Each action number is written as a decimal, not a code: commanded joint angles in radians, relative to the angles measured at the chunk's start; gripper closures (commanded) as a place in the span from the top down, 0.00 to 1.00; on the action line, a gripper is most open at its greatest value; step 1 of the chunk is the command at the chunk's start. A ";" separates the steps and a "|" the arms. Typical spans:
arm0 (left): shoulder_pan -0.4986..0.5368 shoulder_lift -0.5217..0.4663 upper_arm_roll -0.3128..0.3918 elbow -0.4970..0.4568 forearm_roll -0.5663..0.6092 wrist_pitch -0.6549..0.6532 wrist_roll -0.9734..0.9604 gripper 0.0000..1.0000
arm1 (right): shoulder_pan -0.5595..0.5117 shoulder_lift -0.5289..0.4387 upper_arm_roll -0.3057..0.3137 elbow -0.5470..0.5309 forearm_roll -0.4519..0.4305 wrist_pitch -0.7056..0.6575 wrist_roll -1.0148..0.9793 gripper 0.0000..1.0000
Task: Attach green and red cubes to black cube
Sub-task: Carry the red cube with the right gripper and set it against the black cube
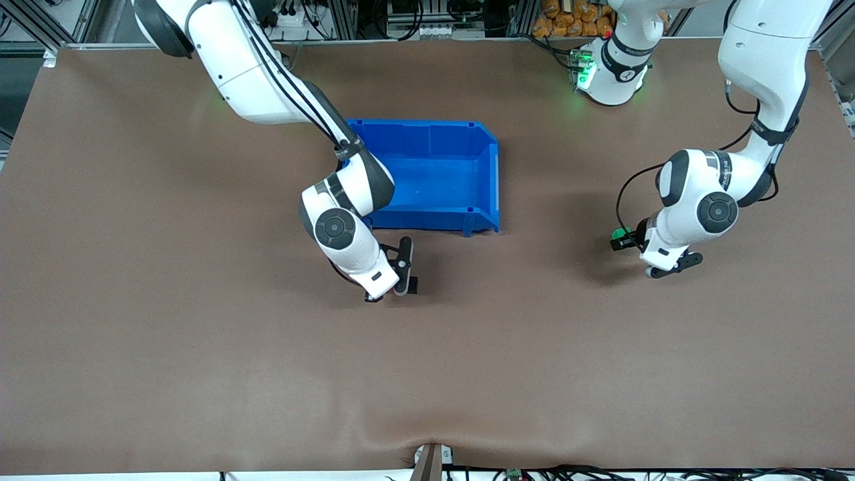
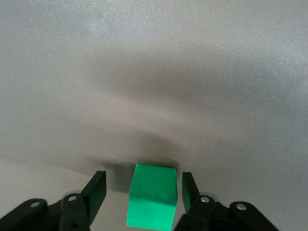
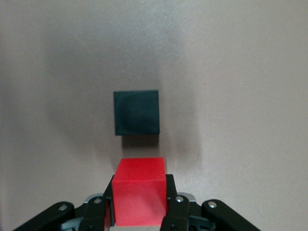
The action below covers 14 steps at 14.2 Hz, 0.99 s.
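Note:
The black cube [image 3: 136, 112] lies on the brown table, close to the blue bin's front wall; it shows as a dark square in the front view [image 1: 412, 286]. My right gripper [image 3: 139, 204] is shut on the red cube [image 3: 140, 190] and holds it just short of the black cube, with a small gap between them. In the front view the right gripper [image 1: 398, 277] hides the red cube. The green cube [image 2: 153, 197] sits on the table between the fingers [image 2: 96, 190] of my left gripper [image 2: 143, 192], which is open with a gap on each side. The left gripper [image 1: 668, 266] is low at the left arm's end of the table.
An open blue bin [image 1: 493, 174] stands mid-table, farther from the front camera than the right gripper. The brown table [image 1: 200, 334] stretches wide on all sides of both grippers.

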 commanded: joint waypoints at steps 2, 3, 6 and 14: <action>0.002 0.012 -0.004 0.017 0.023 0.005 -0.022 0.69 | 0.010 0.070 -0.014 0.090 -0.012 -0.009 0.023 0.00; 0.001 0.012 -0.004 0.017 0.023 0.005 -0.022 0.68 | 0.010 0.072 -0.014 0.091 -0.014 -0.009 0.032 0.00; 0.001 0.010 -0.004 0.014 0.023 0.005 -0.022 0.68 | 0.023 0.076 -0.014 0.094 -0.015 -0.004 0.041 0.14; 0.001 0.006 -0.004 0.011 0.025 0.004 -0.021 0.59 | 0.018 0.053 -0.016 0.075 -0.018 -0.009 0.068 1.00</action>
